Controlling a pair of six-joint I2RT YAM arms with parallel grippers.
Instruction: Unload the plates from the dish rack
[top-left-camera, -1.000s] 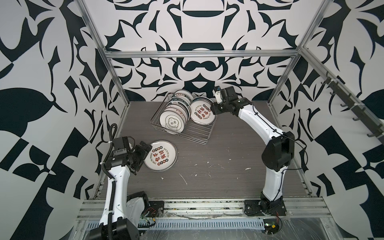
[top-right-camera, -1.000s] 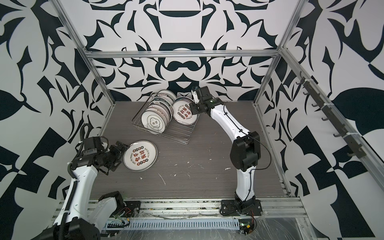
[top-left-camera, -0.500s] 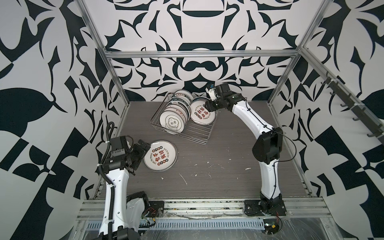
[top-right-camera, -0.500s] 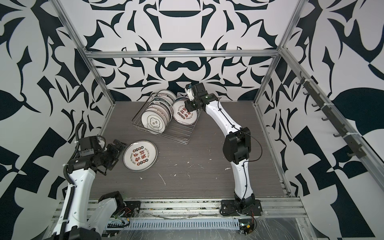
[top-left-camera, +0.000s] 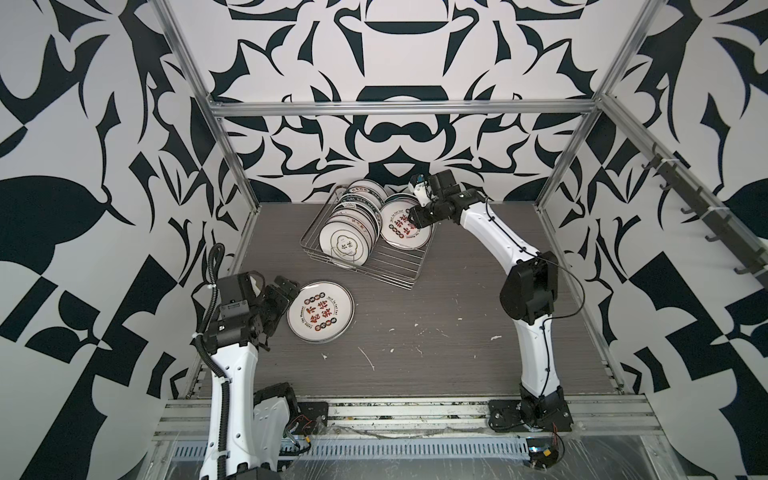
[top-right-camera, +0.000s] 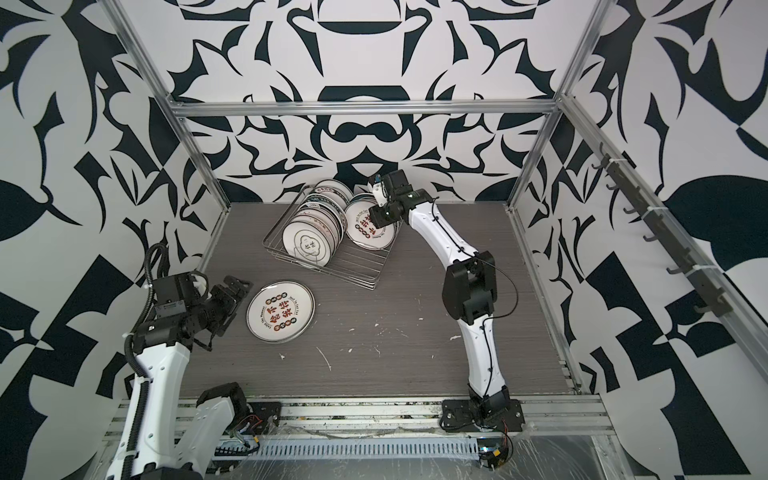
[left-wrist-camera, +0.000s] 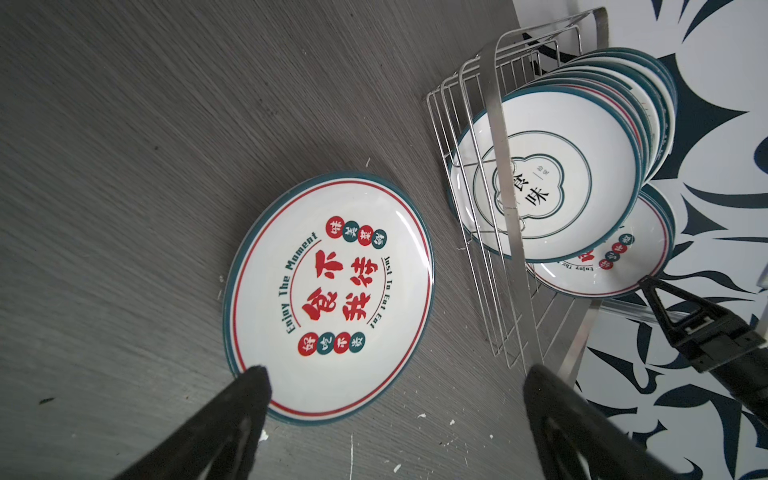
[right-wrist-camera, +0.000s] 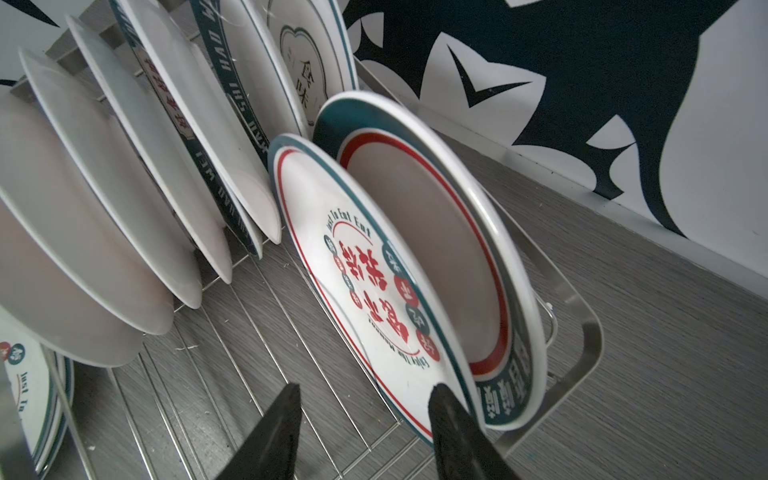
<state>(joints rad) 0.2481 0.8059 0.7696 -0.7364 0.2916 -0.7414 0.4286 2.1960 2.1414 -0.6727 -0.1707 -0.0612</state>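
One plate (top-left-camera: 321, 311) lies on the table (top-left-camera: 457, 353) by the wide-apart left fingers (left-wrist-camera: 245, 399), while the right fingers (right-wrist-camera: 282, 419), apart at a racked plate (right-wrist-camera: 316, 199)'s rim, likely need to clamp and lift it from the dish rack (right-wrist-camera: 592, 332).

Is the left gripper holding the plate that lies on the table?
No: the left gripper is wide open, and the plate lies flat on the table, ungripped.

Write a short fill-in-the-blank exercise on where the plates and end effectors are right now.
One plate lies flat on the ___. Its large characters are ___. The left end effector beside it is ___. The right end effector reaches among upright plates in the ___.
Missing words: table; red; open; dish rack.
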